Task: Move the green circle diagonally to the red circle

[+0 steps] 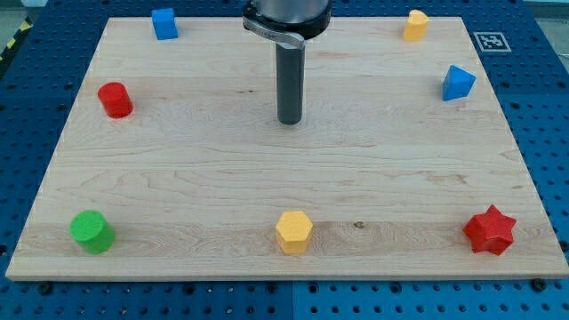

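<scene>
The green circle (92,231) stands near the wooden board's bottom left corner. The red circle (115,100) stands at the view's left, well above the green one. My tip (290,121) is at the board's upper middle, far to the right of both circles and touching no block.
A blue cube (164,23) is at the top left. A yellow block (414,25) is at the top right, with a blue triangular block (458,83) below it. A yellow hexagon (293,232) is at the bottom middle. A red star (489,230) is at the bottom right. The wooden board (222,169) lies on a blue pegboard.
</scene>
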